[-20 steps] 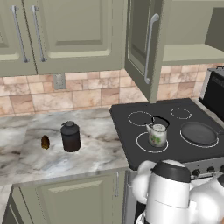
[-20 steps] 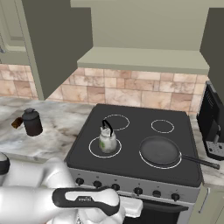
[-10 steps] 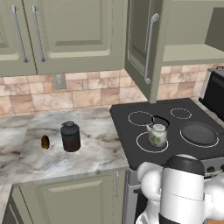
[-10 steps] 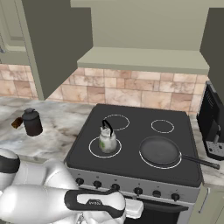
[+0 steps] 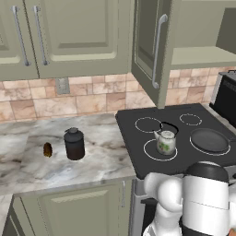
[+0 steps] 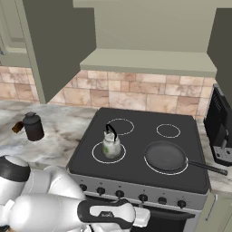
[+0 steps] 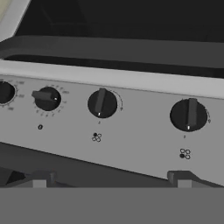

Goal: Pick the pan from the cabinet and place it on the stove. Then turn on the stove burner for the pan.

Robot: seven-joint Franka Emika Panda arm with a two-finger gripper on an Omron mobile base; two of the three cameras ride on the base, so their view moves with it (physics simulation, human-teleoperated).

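The pan [image 6: 165, 155] lies flat on the stove [image 6: 136, 170], covering the widest stove burner [image 6: 168, 172] at the front right, handle pointing right; it also shows in the left base view [image 5: 209, 139]. The cabinet [image 5: 154, 50] above stands with its door swung open. My gripper [image 7: 111, 179] hangs low in front of the silver knob panel [image 7: 140, 131], open, with nothing between its fingertips [image 7: 41, 179]. Straight ahead is one upright knob [image 7: 102, 103]; another upright knob [image 7: 189, 115] sits to its right, and a knob [image 7: 47, 97] turned sideways to its left.
A green-patterned white kettle [image 6: 111, 145] stands on the front left ring. A black coffee machine [image 6: 219, 131] sits right of the stove. On the marble counter to the left are a dark jar [image 5: 73, 144] and a small brown object [image 5: 47, 149].
My arm has swung lower and further right in front of the stove. The pan and the kettle have stayed where they were.
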